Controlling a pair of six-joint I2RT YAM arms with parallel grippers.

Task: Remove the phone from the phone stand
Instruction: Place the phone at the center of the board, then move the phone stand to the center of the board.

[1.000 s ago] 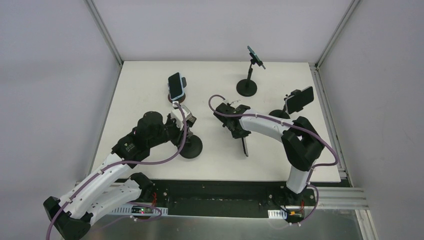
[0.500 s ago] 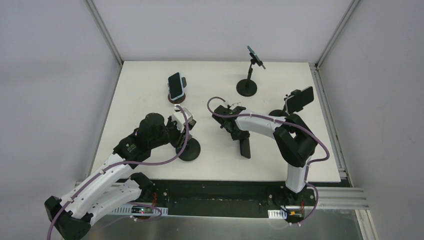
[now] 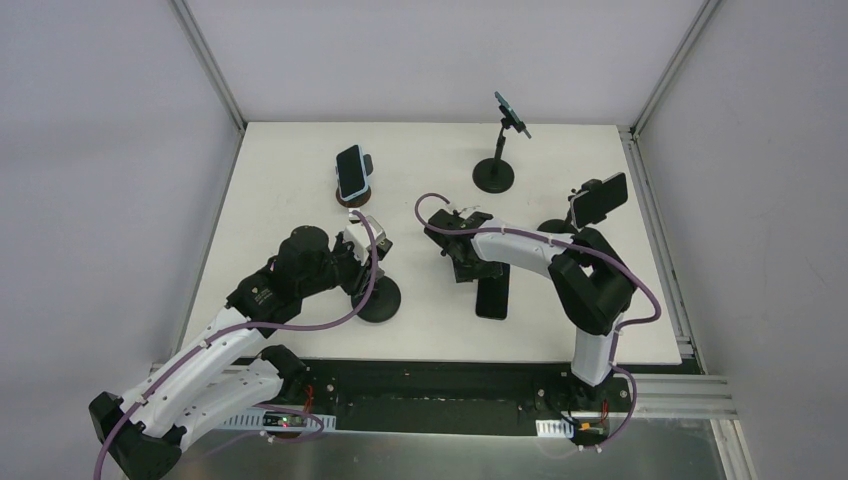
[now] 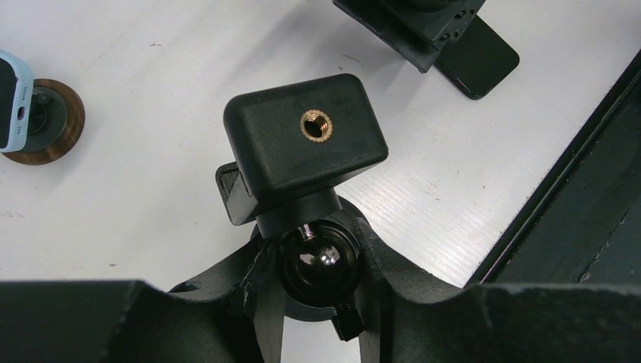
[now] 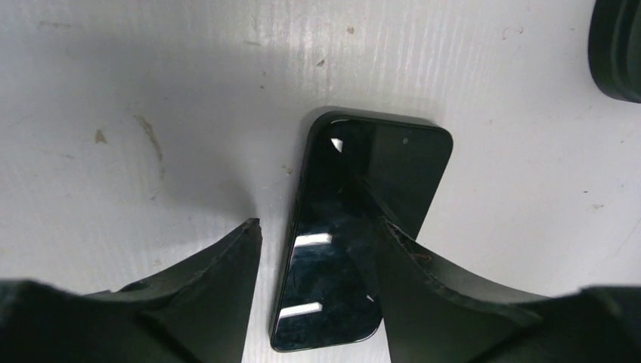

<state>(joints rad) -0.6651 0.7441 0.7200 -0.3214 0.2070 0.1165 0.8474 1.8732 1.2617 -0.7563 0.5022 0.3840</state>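
The black phone [image 3: 491, 298] lies flat, screen up, on the white table in front of my right gripper [image 3: 465, 265]. In the right wrist view the phone [image 5: 332, 265] rests between the spread fingers of my right gripper [image 5: 317, 227], which is open; the left finger stands clear of the phone. The empty black phone stand [image 3: 378, 298] sits near the table's front left. My left gripper [image 4: 317, 257] is shut around the ball joint under the stand's clamp head [image 4: 302, 144]. The phone [image 4: 476, 64] also shows at the top right of the left wrist view.
Three other stands carry phones: a wooden-based one [image 3: 351, 172] at the back left, a tall black one [image 3: 510, 115] at the back, and one [image 3: 600, 198] at the right edge. The table's black front rail [image 4: 574, 151] runs close by.
The right gripper has opened and let go of the phone, which dropped from standing on edge to lying flat on the table. The left gripper stays on the stand.
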